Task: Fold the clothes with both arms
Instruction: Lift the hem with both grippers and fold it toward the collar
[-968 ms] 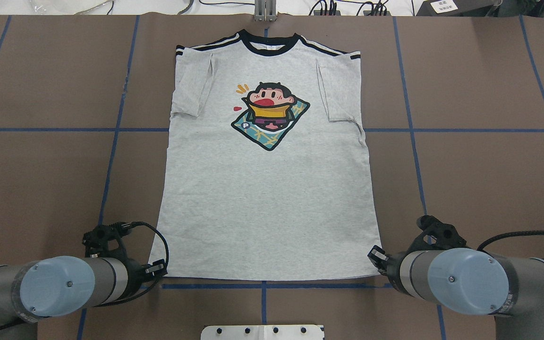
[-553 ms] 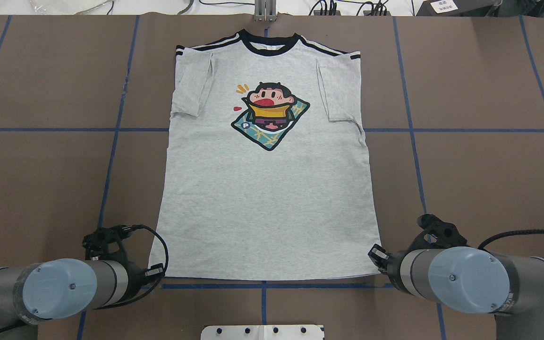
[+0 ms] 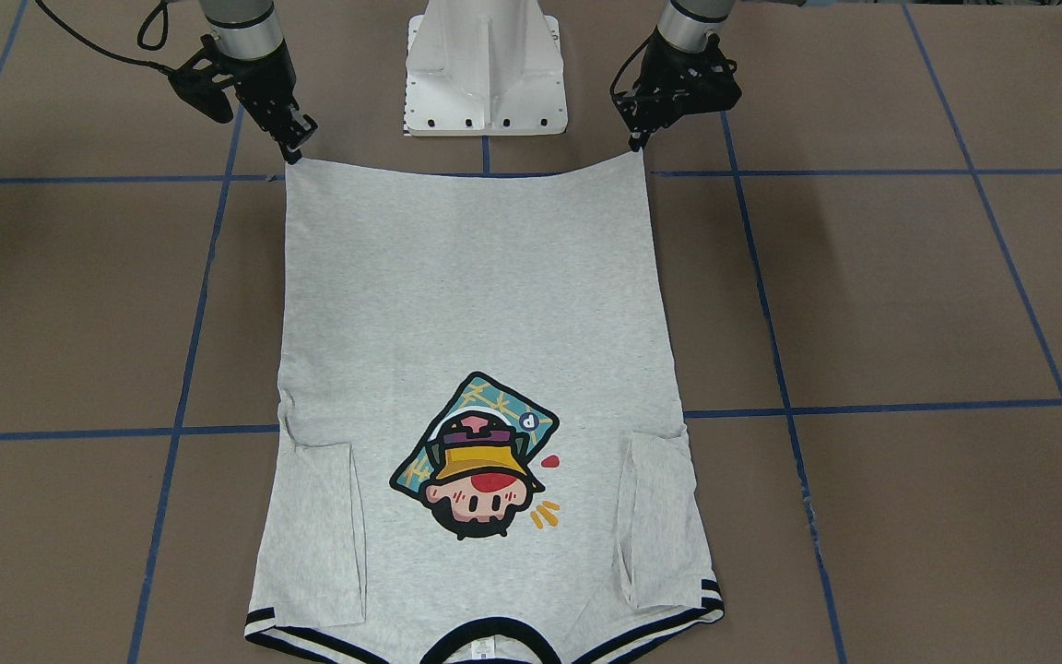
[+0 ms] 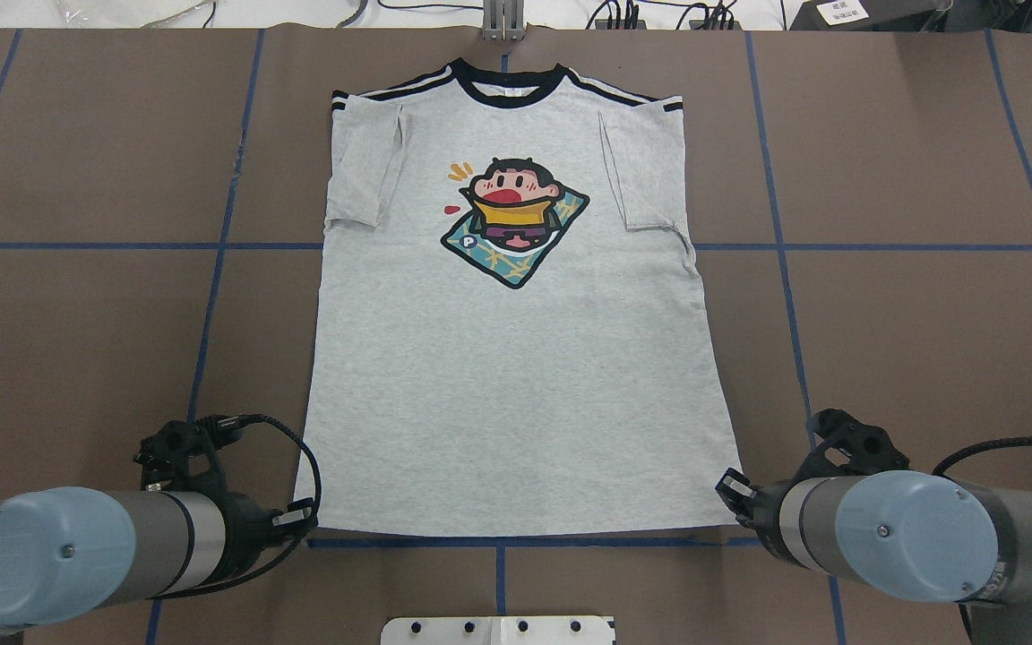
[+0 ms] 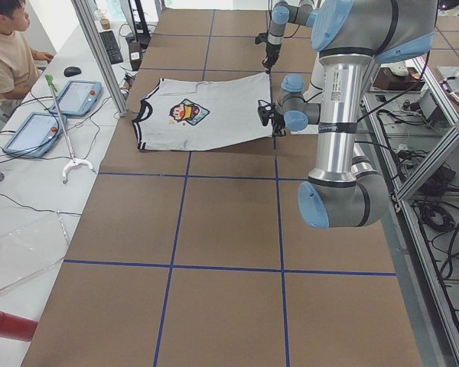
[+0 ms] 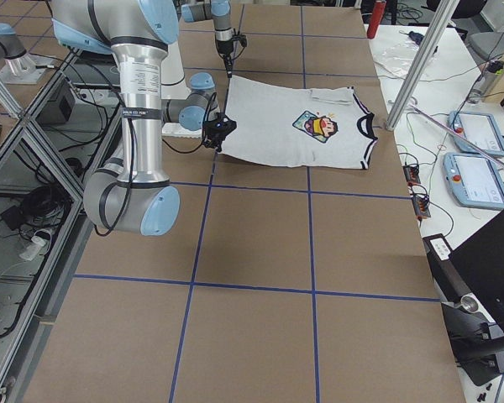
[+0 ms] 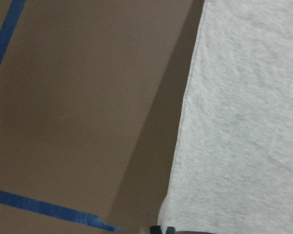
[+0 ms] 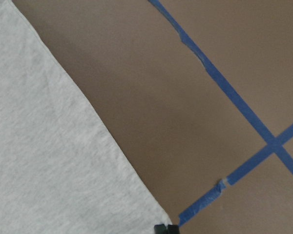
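1. Bare brown table on both sides of the T-shirt: wide lanes, only flat blue tape lines on them.
2. Near edge: the left gripper and right gripper each pinch a hem corner. The left arm and right arm fill both near corners.
3. The white pedestal base stands between the grippers, with a narrow strip of table between base and hem.
4. Hem corners are raised off the table, and the wrist views show a shadow gap under the shirt edges.
5. Far edge: a metal bracket sits just past the collar, with cables alongside.
6. Beyond that is a metal post, a desk with tablets and a seated person.
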You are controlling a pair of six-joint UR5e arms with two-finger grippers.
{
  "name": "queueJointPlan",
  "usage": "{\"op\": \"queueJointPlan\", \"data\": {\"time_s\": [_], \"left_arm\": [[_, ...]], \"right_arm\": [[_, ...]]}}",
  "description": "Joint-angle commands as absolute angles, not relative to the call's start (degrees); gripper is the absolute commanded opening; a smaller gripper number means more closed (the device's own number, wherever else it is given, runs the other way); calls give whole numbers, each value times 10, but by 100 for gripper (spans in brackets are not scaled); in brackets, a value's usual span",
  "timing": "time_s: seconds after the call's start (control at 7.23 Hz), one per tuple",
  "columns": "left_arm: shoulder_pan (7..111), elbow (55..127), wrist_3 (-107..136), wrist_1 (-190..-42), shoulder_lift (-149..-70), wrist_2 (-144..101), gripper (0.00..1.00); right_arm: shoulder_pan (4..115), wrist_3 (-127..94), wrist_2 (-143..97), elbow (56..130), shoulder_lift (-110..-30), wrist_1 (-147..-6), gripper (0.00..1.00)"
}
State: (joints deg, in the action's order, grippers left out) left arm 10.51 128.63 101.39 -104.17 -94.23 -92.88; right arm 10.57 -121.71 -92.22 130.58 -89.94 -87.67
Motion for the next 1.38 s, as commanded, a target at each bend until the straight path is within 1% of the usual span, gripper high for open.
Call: {"op": "queueJointPlan", "data": {"time_s": [0.0, 0.28, 0.41, 0.55, 0.69, 0.83, 0.97, 1.11, 1.24], "left_arm": [[86, 1367, 1053, -996, -940, -947, 0], [90, 1422, 1054, -977, -940, -951, 0], [95, 1416, 1048, -976, -947, -951, 0], [129, 1381, 1039, -977, -982, -947, 0], [191, 1358, 960, -974, -1027, -950, 0], [237, 1332, 917, -974, -1047, -952, 0], [298, 1277, 873, -973, -1096, -954, 0], [342, 1206, 828, -993, -1110, -958, 0], [382, 1134, 796, -1058, -1124, -960, 0]], "right_arm": [[75, -1221, -933, 1388, -907, -962, 0], [93, -1222, -940, 1436, -903, -997, 0], [121, -1221, -935, 1428, -894, -999, 0], [153, -1214, -935, 1406, -862, -998, 0], [178, -1189, -935, 1356, -801, -999, 0], [219, -1109, -937, 1299, -755, -998, 0], [283, -1018, -944, 1240, -713, -997, 0], [336, -943, -963, 1192, -688, -993, 0], [389, -879, -987, 1137, -647, -993, 0]]}}
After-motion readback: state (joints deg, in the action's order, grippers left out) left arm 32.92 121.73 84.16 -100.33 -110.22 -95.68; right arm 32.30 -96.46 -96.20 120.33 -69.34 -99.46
